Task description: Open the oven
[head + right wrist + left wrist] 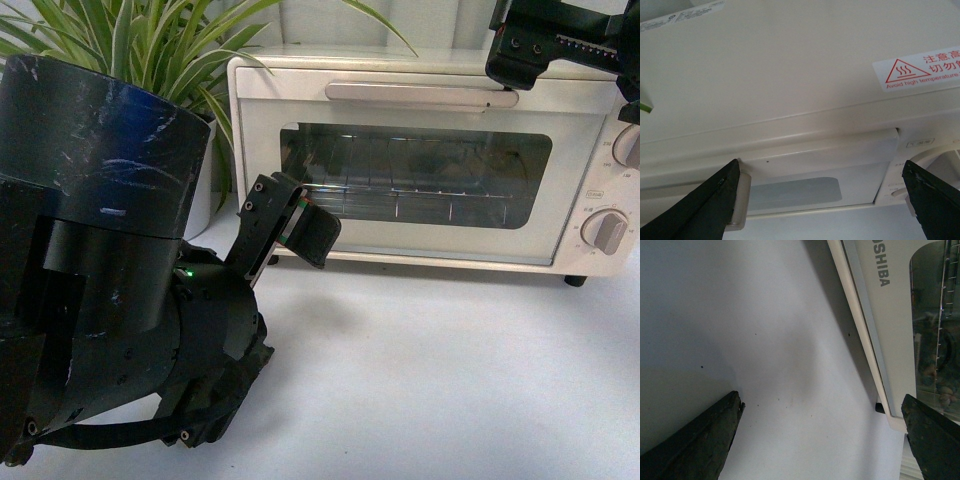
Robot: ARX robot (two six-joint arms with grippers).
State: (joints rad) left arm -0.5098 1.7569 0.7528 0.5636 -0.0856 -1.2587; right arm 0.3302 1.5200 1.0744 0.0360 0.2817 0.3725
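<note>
While door (415,175) sits shut, boxy cream oven (440,112)

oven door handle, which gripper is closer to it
Right. The right gripper hovers open just above the handle near its right end; the left gripper sits low by the lower left corner of the door.

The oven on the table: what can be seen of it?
The oven is boxy, cream-white, TOSHIBA-branded, standing upright on a white table on small dark feet. Its door is shut, with a long pale bar handle along the top and a glass window showing a wire rack. Two round knobs sit beside the door. A red heat-warning sticker marks its top. The right claw hangs open over the handle's end; contact is unclear.
</note>
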